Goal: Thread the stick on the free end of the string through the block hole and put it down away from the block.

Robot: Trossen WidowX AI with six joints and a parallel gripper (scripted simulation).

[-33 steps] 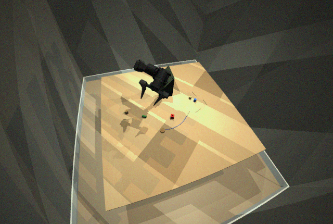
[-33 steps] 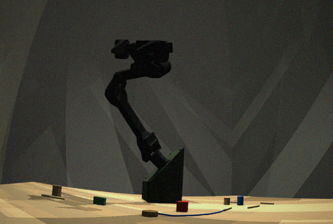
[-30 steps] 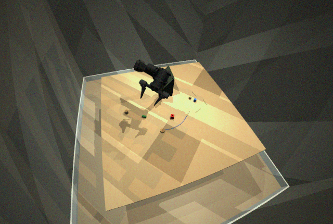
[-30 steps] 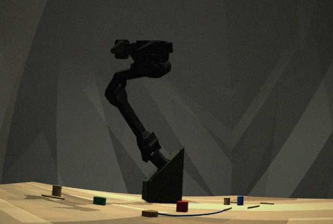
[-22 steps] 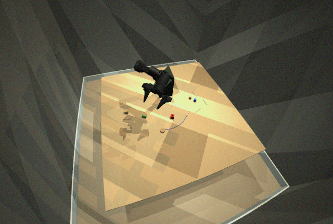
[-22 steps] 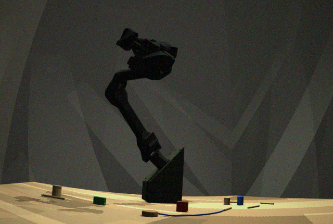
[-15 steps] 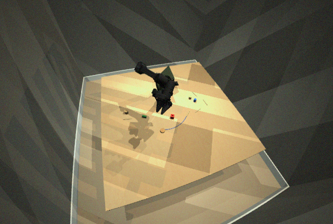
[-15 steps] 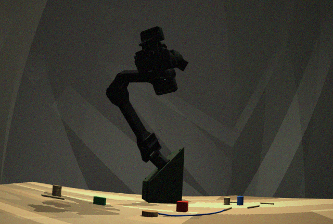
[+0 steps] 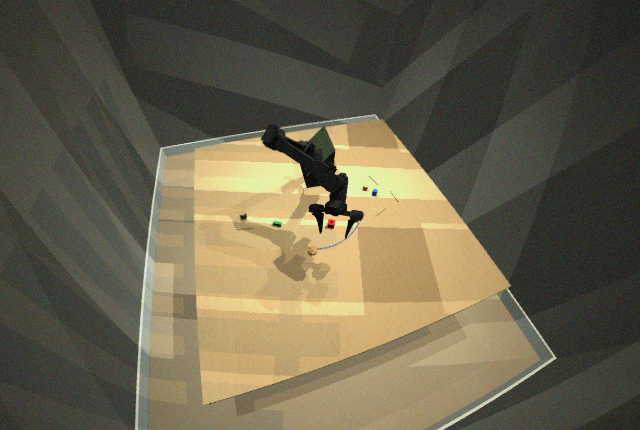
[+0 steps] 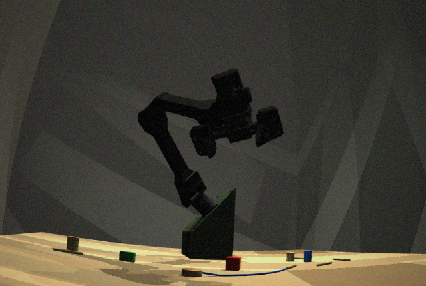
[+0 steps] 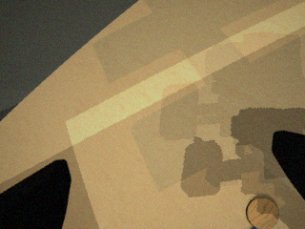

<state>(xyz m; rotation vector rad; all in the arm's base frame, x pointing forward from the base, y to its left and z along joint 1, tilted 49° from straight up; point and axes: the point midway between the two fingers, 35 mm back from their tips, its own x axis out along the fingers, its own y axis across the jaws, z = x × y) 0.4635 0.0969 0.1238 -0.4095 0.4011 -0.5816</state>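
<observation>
The round wooden button (image 9: 312,251) (image 10: 192,272) (image 11: 262,212) lies on the table. A blue string (image 9: 336,246) (image 10: 240,275) curves from it to a thin wooden stick (image 10: 291,267) lying on the table; the gripper hides this stick in the top view. The red block (image 9: 331,223) (image 10: 233,263) sits on the table beside the string and shows a dark spot, perhaps the hole, in the top view. My gripper (image 9: 333,234) (image 10: 234,150) (image 11: 173,156) is open and empty, high above the table. The button shows near the right finger in the wrist view.
A green block (image 9: 277,223) (image 10: 127,256), a brown cylinder (image 9: 243,216) (image 10: 72,243) and a loose stick (image 9: 245,229) (image 10: 67,251) lie left. A blue cylinder (image 9: 374,192) (image 10: 307,256), a small brown cylinder (image 9: 364,188) (image 10: 290,257) and three loose sticks lie right.
</observation>
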